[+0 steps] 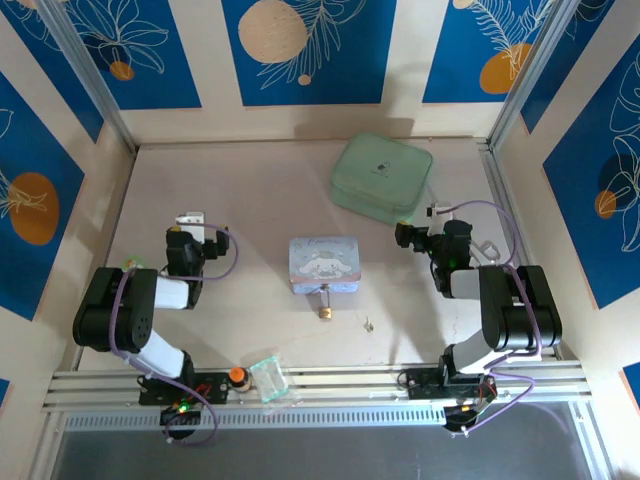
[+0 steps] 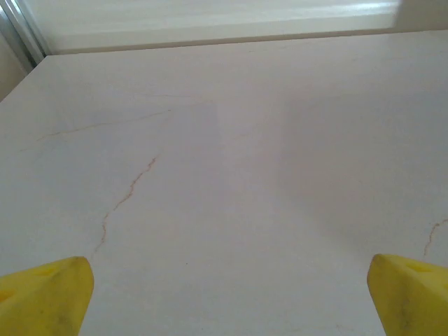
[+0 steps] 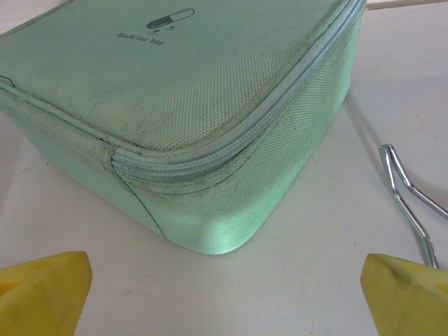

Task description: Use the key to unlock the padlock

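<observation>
Blue panels with pale leaf drawings wall in a pale, faintly veined desk (image 1: pixel 240 190). Near the middle of it, somewhat toward the near edge, lies the padlock (image 1: pixel 325 312), a tiny brass body just off the near side of a cartoon tin (image 1: pixel 323 264). Whether its shackle touches the tin is too small to tell. The key (image 1: pixel 368 324) lies apart from it, a little toward the right edge, flat on the desk.

Both are probably light, hard and slick, so they may skate when nudged. The padlock's square body looks like the best hold, pinched across its flat sides with the keyhole left free. The key is thin and lies flat, so it likely needs a pinch at its bow, and it may be hard to lift off the surface.

The tin's lid is shut and its contents are hidden. Toward the far right corner sits a green medicine bag (image 3: pixel 210 91), zipped closed. Silver tongs (image 3: pixel 406 192) lie beside it, nearer the right edge. A small clear container (image 1: pixel 268 378) stands on the near edge rail, its contents unclear.

The left fingers (image 2: pixel 43 297) are spread wide over bare desk. The right fingers (image 3: pixel 42 294) are likewise wide, holding nothing, facing the bag's corner.
</observation>
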Robot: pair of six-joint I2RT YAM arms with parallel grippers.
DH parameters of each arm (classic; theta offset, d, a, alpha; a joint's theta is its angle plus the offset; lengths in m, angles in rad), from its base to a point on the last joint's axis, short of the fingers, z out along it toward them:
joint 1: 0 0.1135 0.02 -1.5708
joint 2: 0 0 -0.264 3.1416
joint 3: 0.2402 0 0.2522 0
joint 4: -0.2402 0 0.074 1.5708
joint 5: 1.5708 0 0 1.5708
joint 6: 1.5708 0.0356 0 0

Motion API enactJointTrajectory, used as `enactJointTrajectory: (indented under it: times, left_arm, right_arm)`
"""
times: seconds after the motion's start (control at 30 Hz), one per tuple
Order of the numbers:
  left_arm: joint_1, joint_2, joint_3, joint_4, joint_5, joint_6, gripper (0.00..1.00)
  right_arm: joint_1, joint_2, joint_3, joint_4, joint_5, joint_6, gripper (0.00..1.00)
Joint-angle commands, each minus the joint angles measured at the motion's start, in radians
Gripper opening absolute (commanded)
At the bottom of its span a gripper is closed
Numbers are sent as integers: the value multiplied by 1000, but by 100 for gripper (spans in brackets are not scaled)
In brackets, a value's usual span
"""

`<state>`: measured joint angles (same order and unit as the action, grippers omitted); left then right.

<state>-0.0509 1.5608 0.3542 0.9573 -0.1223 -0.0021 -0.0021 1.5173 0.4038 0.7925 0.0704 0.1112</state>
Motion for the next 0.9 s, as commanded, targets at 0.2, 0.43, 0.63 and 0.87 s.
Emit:
enactJointTrajectory:
  times: [0.2, 0.43, 0.63, 0.87]
  left_arm:
    - [-9, 3, 18, -15, 78, 40, 100]
    - [-9, 4, 18, -15, 78, 41, 100]
    - [-9, 4, 19, -15, 79, 41, 100]
    - [-9, 3, 19, -16, 78, 42, 100]
  right_arm:
    - [-4, 3, 21, 2, -18, -19, 99]
    - [-4, 3, 20, 3, -18, -19, 99]
    - [-4, 3, 20, 2, -18, -19, 99]
    - [-4, 3, 19, 2, -20, -19, 99]
